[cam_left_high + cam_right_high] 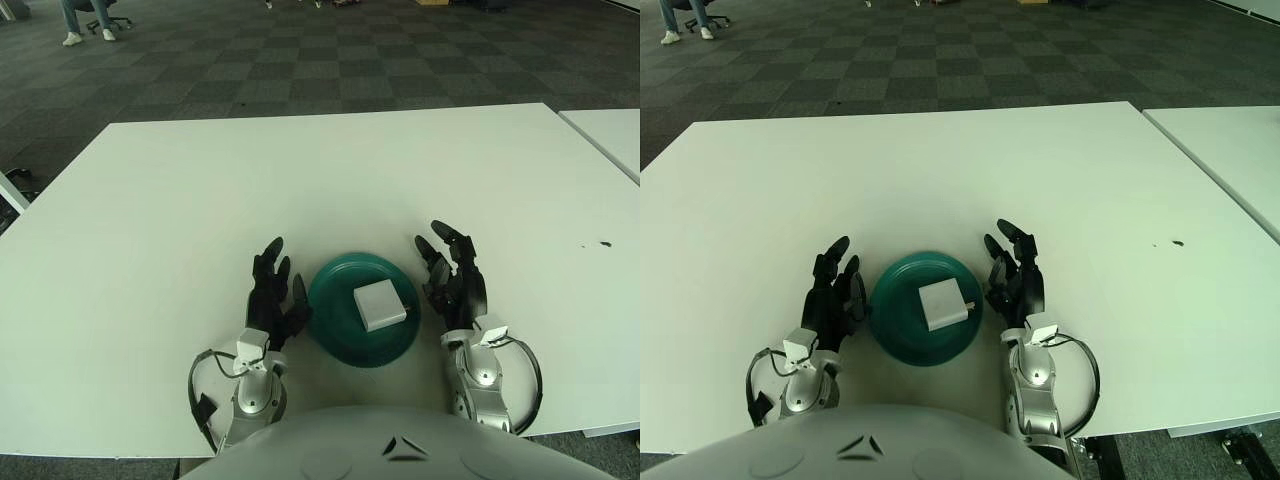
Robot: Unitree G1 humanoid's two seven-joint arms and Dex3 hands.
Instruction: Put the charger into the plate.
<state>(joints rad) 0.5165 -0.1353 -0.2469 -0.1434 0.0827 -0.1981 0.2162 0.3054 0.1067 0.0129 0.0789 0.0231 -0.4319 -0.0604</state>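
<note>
A large white table (200, 200) fills most of the view, and a second white table (610, 130) shows at the right edge, apart from the first one. Behind them the floor is a dark checkered carpet (300, 60). Near the front edge of the big table stands a round dark green plate (335, 335). The white square charger (378, 305) lies inside the plate, a little to the right of its middle, and its small prongs point to the right.

The left hand (272, 298) is just beside the left rim of the plate, with its black fingers spread and holding nothing. The right hand (455, 280) is just beside the right rim, also released, its fingers extended forward and grasping nothing. Neither hand touches the charger.
</note>
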